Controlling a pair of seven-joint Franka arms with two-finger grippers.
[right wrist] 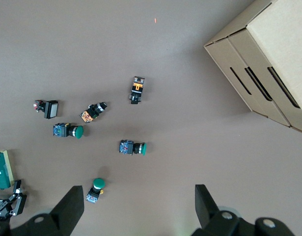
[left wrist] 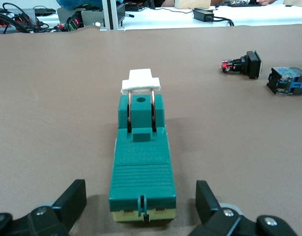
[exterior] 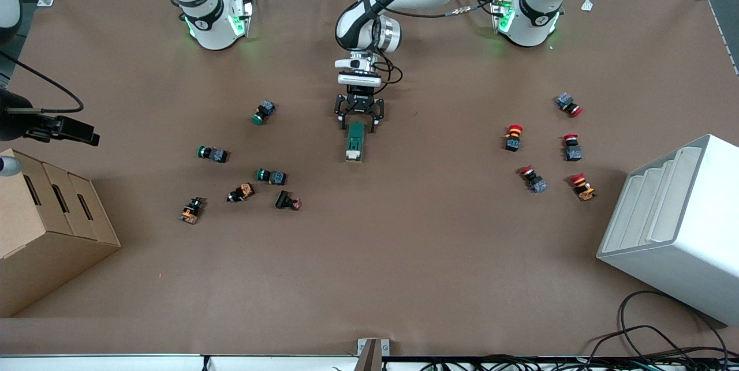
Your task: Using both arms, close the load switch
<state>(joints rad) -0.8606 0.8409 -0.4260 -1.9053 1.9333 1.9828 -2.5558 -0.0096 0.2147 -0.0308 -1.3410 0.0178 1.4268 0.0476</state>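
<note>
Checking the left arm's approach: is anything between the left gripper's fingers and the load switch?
No. In the left wrist view the open left gripper straddles the load switch, only bare table between.

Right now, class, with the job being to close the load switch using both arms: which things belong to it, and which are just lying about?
Belongs to the job:
load switch, mid-table
left gripper, open, its fingers either side of the switch's end
right gripper, open, up over the green buttons

Lying about:
green buttons
red buttons
cardboard box
white rack
</note>
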